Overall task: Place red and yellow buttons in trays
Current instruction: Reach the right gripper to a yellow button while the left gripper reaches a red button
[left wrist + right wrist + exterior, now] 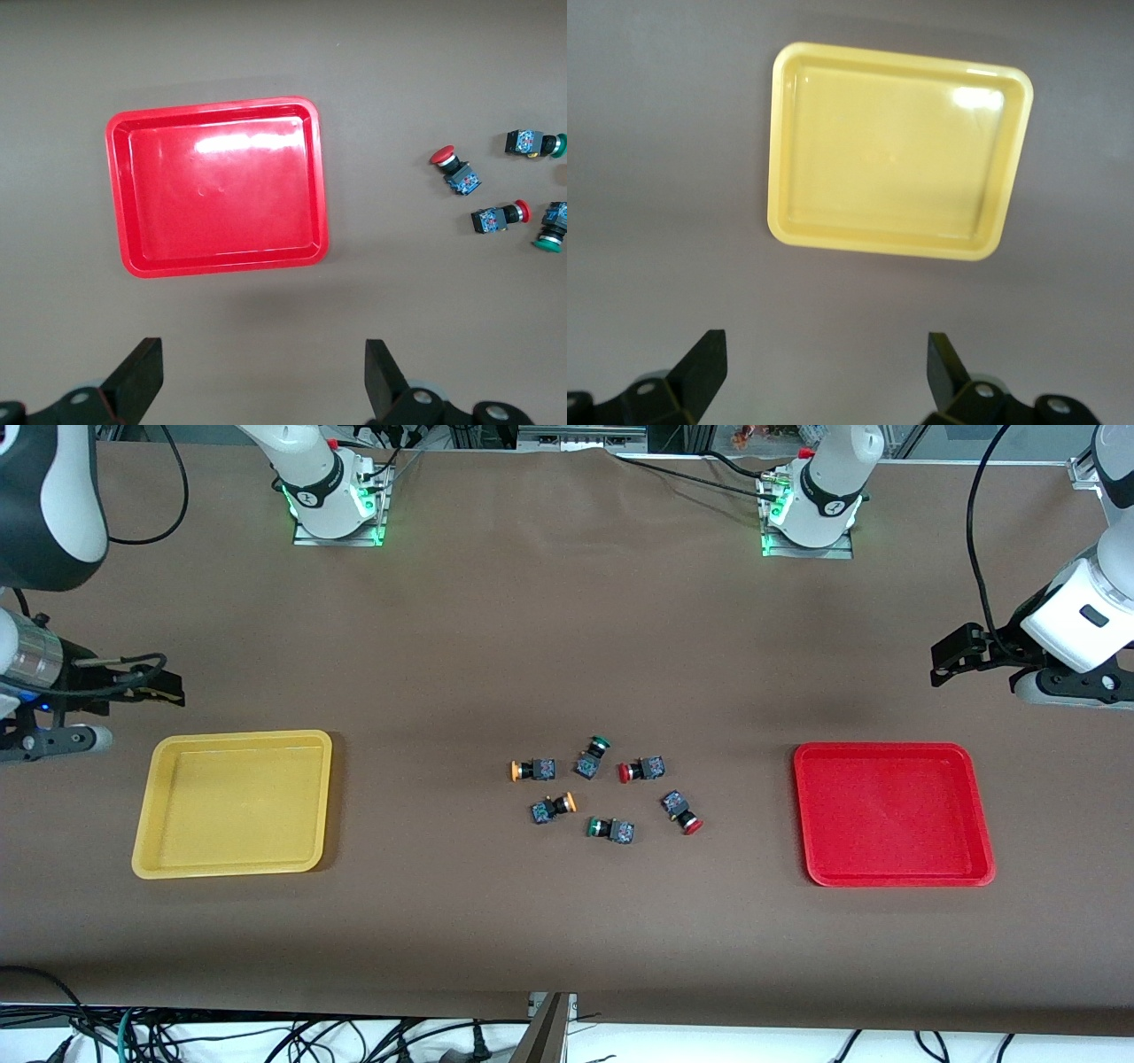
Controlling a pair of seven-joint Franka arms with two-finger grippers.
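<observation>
The two red buttons (pixel 641 770) and two yellow buttons (pixel 532 770), clustered mid-worktop (pixel 567 646) between the yellow tray (pixel 146 815) and red tray (pixel 979 815), look light, rigid and best pinched across their blocky bodies, while both claws, left (pixel 261 372) and right (pixel 826 367), hang apart and empty.

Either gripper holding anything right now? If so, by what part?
Nothing is held. The left gripper is open over bare table beside the red plastic tray; the right gripper is open beside the yellow plastic tray.
</observation>
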